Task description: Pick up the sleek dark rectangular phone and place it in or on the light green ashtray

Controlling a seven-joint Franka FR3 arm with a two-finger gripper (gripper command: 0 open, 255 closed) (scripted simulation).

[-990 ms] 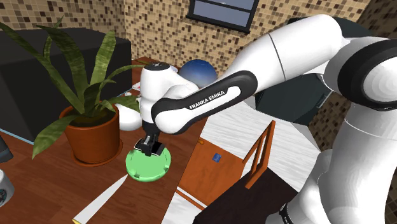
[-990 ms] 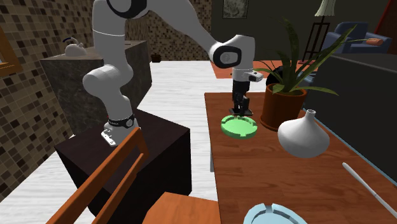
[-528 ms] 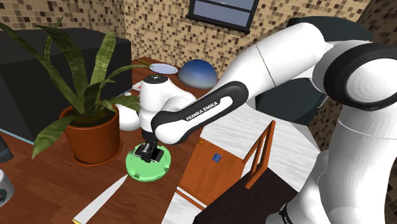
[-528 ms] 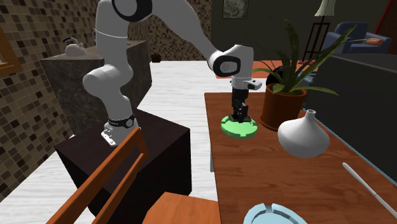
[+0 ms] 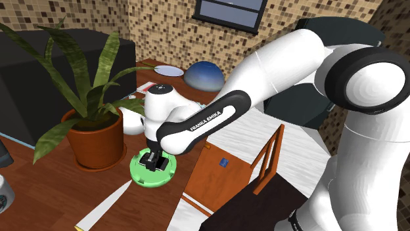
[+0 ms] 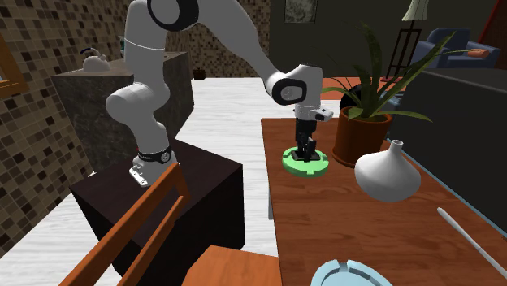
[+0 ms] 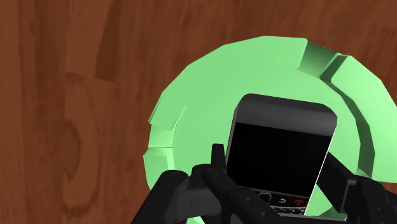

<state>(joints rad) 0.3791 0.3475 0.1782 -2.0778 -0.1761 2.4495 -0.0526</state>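
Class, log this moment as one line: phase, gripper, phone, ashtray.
phase: placing | gripper: shut on phone | phone: low over green ashtray, contact unclear | support: wooden table

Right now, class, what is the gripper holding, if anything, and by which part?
The gripper holds the dark phone, its fingers clasping the two long side edges near the keypad end, over the green ashtray.

Black phone [image 7: 280, 149], light green ashtray [image 7: 191, 121]
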